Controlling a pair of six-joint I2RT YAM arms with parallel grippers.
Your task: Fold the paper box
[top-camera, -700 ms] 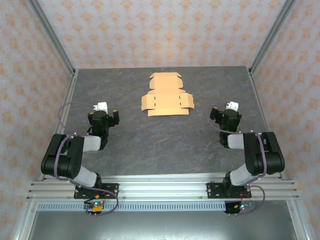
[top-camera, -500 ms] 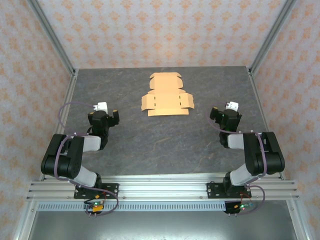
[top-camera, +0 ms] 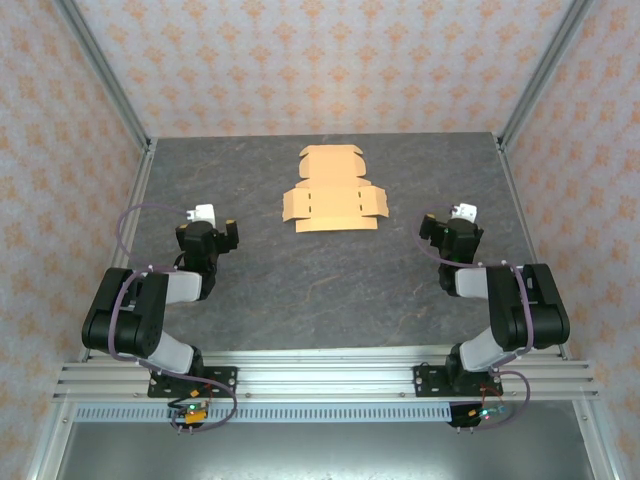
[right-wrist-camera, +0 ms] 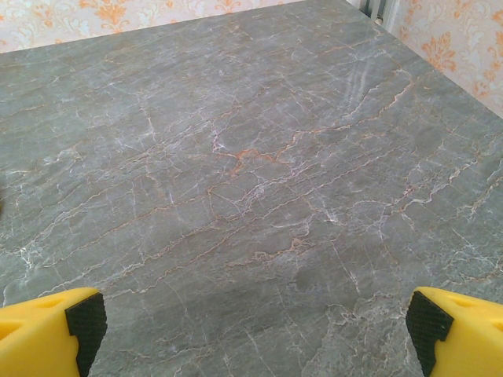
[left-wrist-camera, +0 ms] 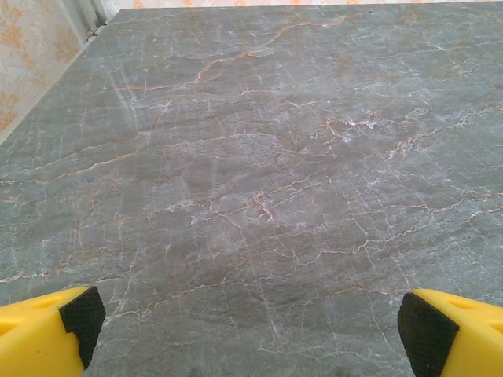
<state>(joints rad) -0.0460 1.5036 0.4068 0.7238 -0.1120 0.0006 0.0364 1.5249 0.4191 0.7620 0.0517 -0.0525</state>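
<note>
Tan card (top-camera: 336, 190) is judged light, creasable, best gripped by side flaps; both claws (left-wrist-camera: 251, 330) (right-wrist-camera: 257, 330) are spread.

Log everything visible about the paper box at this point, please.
The paper box is a light orange-tan sheet that looks like thin cardboard, unfolded on the dark gray, veined tabletop. A wide lower panel has side flaps left and right, with small dark slits near both; a narrower panel extends toward the patterned far wall, with small curved flaps at its sides. It sits in the far half, between the two grippers' sides of the table. Neither gripper touches it.
</note>
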